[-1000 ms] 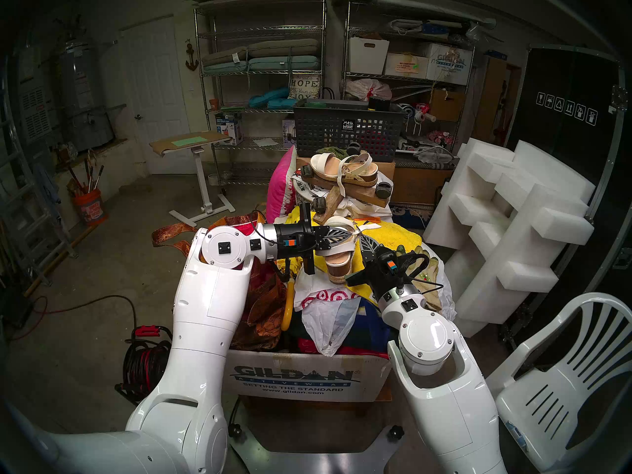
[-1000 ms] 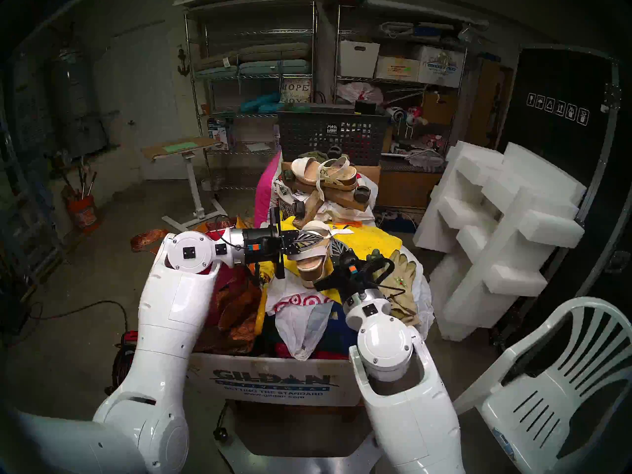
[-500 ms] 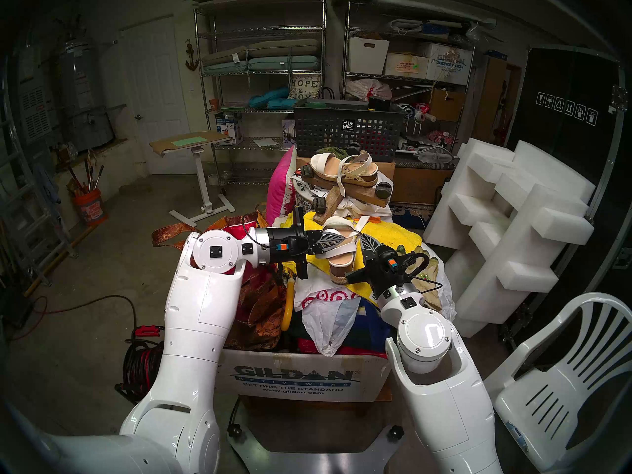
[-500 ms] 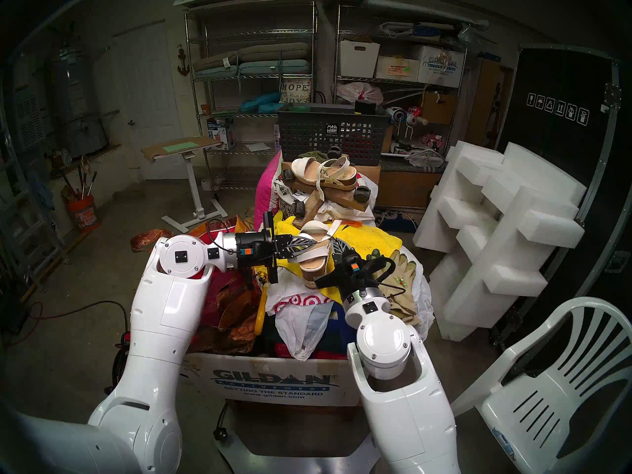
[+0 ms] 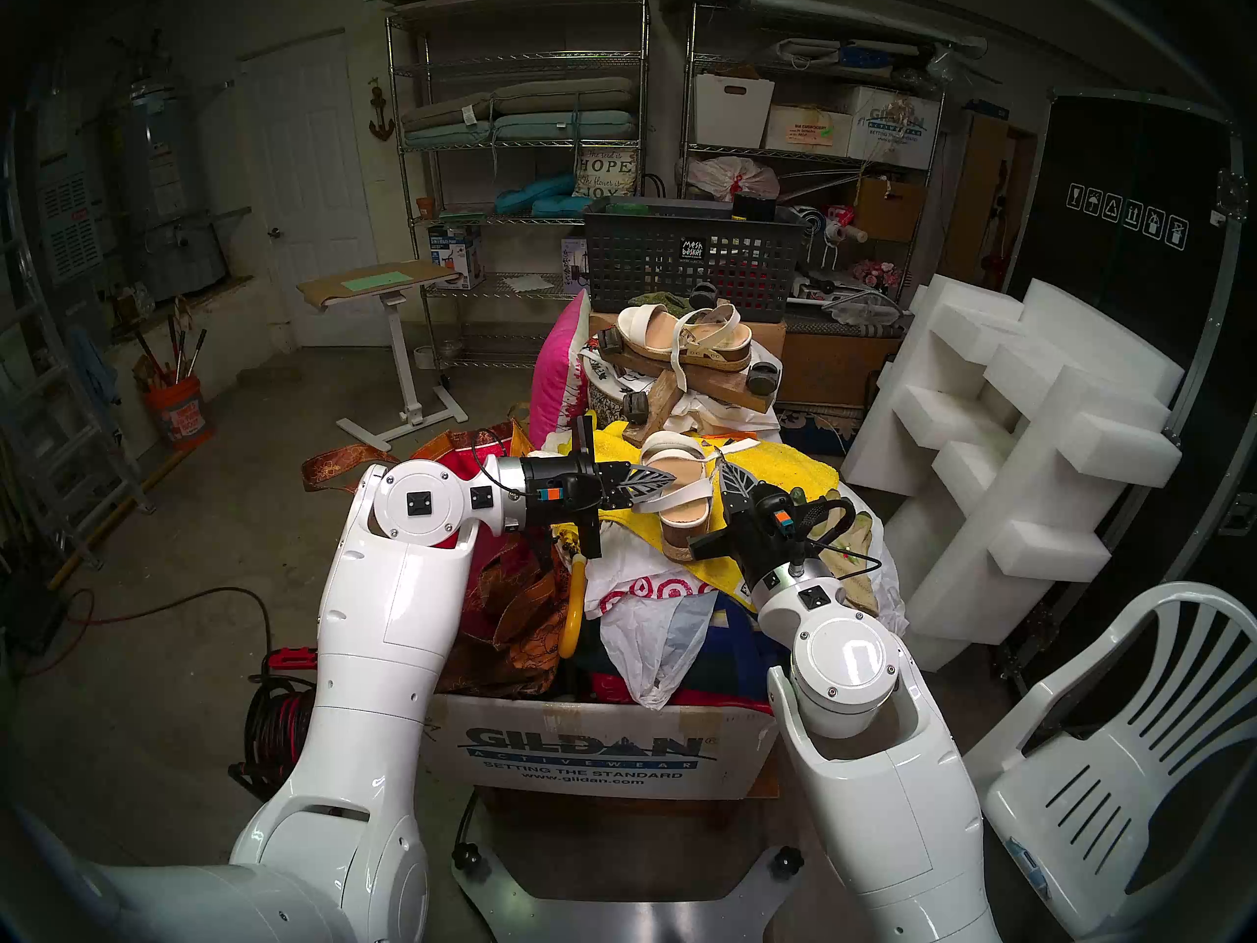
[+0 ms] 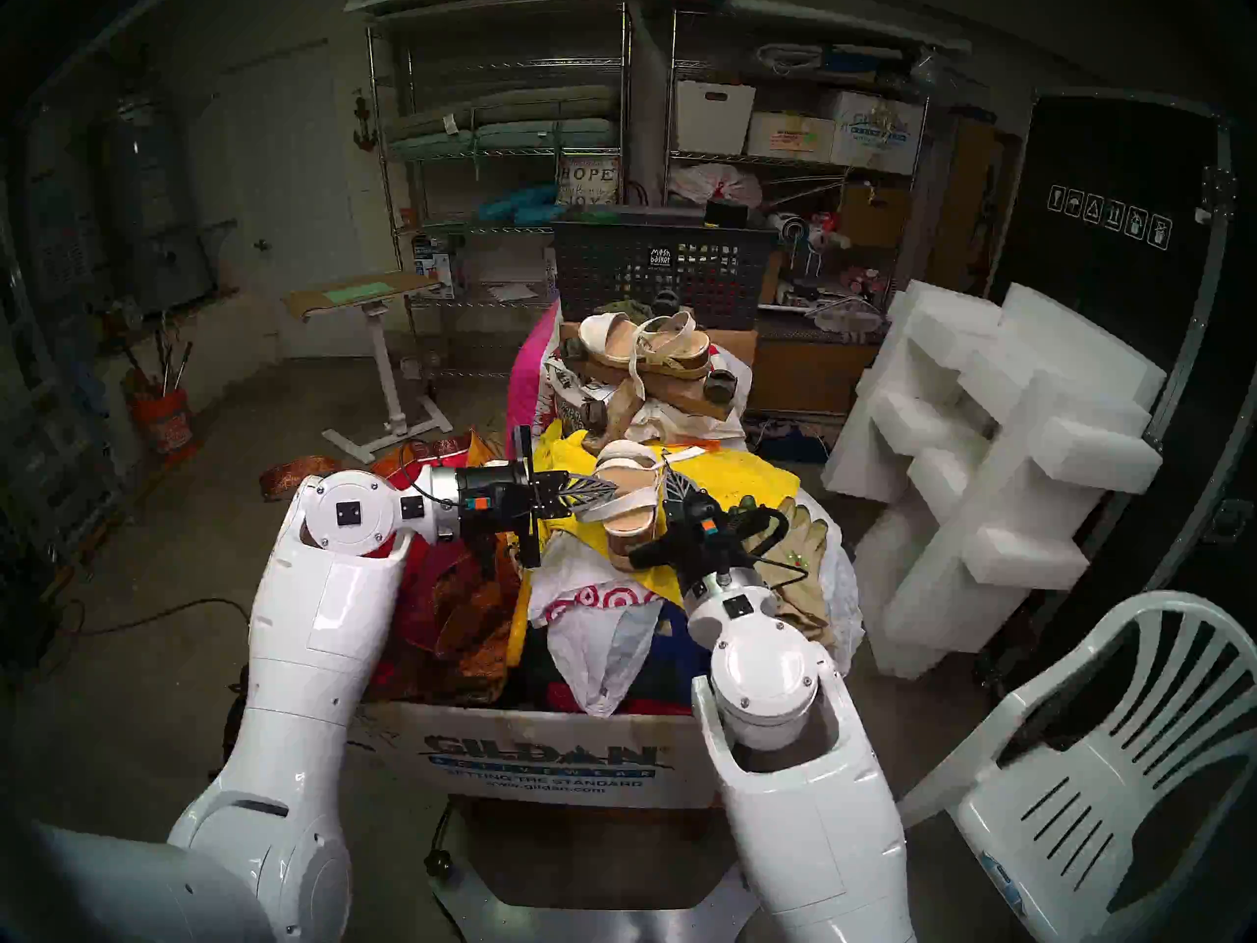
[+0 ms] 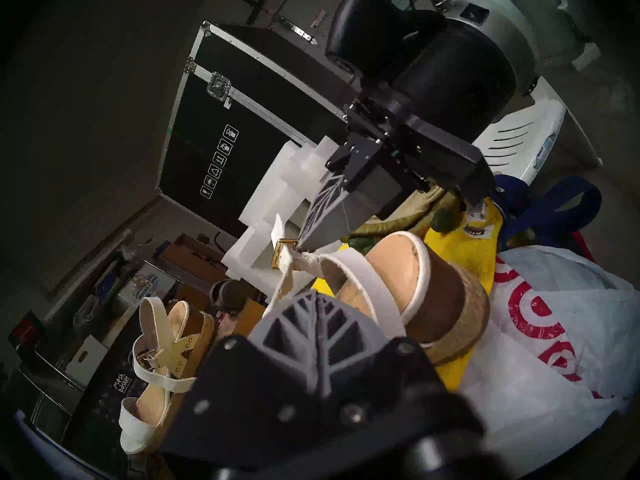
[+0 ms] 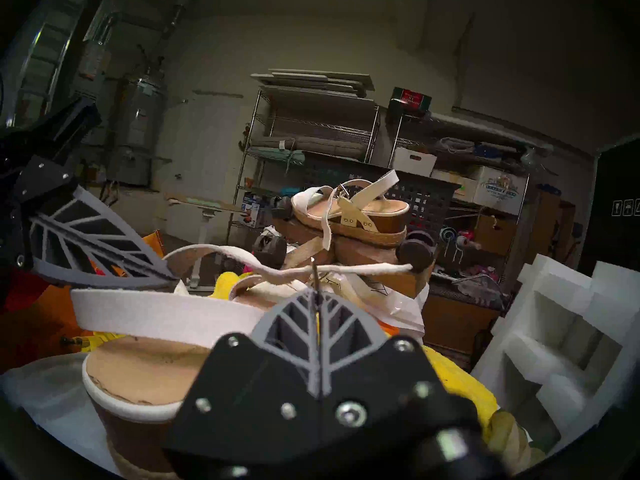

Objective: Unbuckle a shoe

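The shoe [image 5: 683,506], a white-strapped wedge sandal with a tan insole and jute sole, stands on a yellow towel [image 5: 782,465] atop a heap of clothes. In the left wrist view its gold buckle [image 7: 282,257] sits on the thin ankle strap. My left gripper [image 5: 670,477] reaches in from the left, shut on that thin strap, which curls away from its tip [image 8: 169,278]. Just right of the shoe, my right gripper [image 5: 726,469] is shut on the strap's buckle end [image 7: 300,249]. The strap crosses over its fingertips [image 8: 313,292].
A flatter white sandal [image 5: 680,339] lies on a wooden dolly behind the shoe, before a dark mesh basket [image 5: 687,254]. Gloves [image 5: 850,526] lie to the right, a plastic bag [image 5: 639,588] in front. The heap fills a Gildan box [image 5: 592,751]. Foam blocks [image 5: 1020,445] and a chair [image 5: 1122,751] stand right.
My left arm has drawn back to the left, so its fingertips are now farther from the right gripper. The shoe has shifted slightly. The right gripper has barely moved.
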{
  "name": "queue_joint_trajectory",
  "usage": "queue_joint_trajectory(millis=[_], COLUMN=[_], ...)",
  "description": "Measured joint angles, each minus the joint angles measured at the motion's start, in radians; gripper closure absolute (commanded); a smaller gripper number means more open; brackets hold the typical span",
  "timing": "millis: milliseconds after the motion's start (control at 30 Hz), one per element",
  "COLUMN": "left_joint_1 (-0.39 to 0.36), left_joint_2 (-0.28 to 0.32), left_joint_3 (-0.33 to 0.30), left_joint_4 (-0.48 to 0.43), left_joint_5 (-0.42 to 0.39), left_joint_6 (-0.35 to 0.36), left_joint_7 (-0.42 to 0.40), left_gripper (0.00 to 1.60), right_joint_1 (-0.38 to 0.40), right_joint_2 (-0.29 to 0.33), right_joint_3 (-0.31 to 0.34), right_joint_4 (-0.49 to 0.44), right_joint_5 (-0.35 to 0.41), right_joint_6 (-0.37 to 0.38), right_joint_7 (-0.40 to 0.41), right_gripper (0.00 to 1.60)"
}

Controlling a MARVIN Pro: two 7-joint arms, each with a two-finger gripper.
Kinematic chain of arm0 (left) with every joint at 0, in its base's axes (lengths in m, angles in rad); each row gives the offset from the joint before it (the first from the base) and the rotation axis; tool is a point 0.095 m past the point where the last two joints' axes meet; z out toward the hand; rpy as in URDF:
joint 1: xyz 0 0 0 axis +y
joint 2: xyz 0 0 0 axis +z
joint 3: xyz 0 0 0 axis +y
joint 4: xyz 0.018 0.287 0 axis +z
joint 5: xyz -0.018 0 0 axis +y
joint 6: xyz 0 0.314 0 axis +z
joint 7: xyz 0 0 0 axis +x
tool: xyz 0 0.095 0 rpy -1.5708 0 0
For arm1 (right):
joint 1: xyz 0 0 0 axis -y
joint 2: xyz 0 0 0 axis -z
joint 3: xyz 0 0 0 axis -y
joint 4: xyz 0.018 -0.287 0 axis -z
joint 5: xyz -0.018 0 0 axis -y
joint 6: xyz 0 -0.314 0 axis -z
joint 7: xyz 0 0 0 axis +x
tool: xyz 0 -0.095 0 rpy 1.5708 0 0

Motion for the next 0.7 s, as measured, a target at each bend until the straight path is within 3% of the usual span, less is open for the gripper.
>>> queue_joint_trajectory(millis=[100,167,267,367,467,533,633,700], left_joint_1=[-0.004,-0.005,-0.005,-0.005,-0.006,-0.01,-0.018,-0.026], left_joint_2=[-0.006,-0.01,-0.014,-0.016,-0.017,-0.017,-0.016,-0.016], left_joint_3=[0.007,0.013,0.022,0.027,0.031,0.034,0.037,0.04], left_joint_4=[0.0,-0.004,-0.021,-0.037,-0.044,-0.045,-0.04,-0.028], left_joint_5=[-0.005,-0.009,-0.016,-0.021,-0.02,-0.014,0.013,0.034], left_joint_6=[-0.007,-0.009,-0.007,-0.002,0.001,0.0,-0.02,-0.039], left_joint_7=[0.009,0.012,0.011,0.008,0.005,0.005,0.017,0.035], left_gripper=[1.32,1.16,1.11,0.85,0.73,0.5,0.54,0.65], right_joint_1=[-0.001,-0.001,-0.001,-0.001,-0.001,-0.001,-0.001,-0.002], right_joint_2=[0.003,0.005,0.008,0.01,0.011,0.012,0.014,0.015], right_joint_3=[-0.001,-0.002,-0.002,-0.002,-0.002,-0.002,-0.001,0.0], right_joint_4=[-0.003,-0.004,-0.004,-0.003,-0.003,-0.003,-0.004,-0.006], right_joint_5=[0.0,-0.001,-0.003,-0.006,-0.007,-0.007,-0.008,-0.008], right_joint_6=[0.0,0.0,0.0,0.0,-0.001,-0.001,-0.002,-0.003], right_joint_7=[0.004,0.005,0.006,0.006,0.006,0.006,0.006,0.006], right_gripper=[1.6,1.6,1.6,1.6,1.6,1.6,1.6,1.6])
